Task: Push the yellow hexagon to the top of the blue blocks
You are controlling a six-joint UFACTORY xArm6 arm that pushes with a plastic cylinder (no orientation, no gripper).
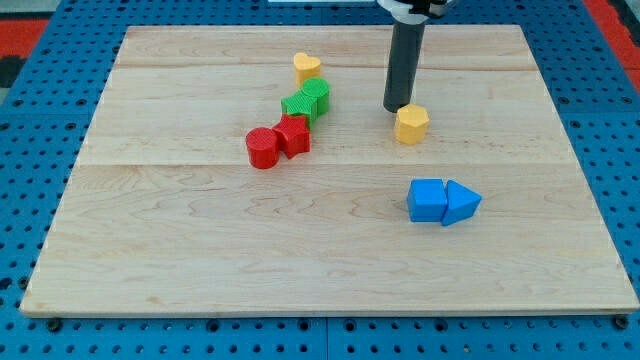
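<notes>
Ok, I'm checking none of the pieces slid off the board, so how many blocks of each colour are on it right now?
Yellow: 2, the heart and the hexagon
Green: 2, both touching
Red: 2, the cylinder and the star-like one
Blue: 2, the cube and the triangle
Total: 8
My tip sits just above and left of the hexagon.

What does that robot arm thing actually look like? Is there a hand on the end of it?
No hand. What shows is a straight, smooth, dark grey cylindrical rod, and my tip is its blunt lower end. At the view's top the rod enters a white collar with a black part above it. No cables or markings are visible.
</notes>
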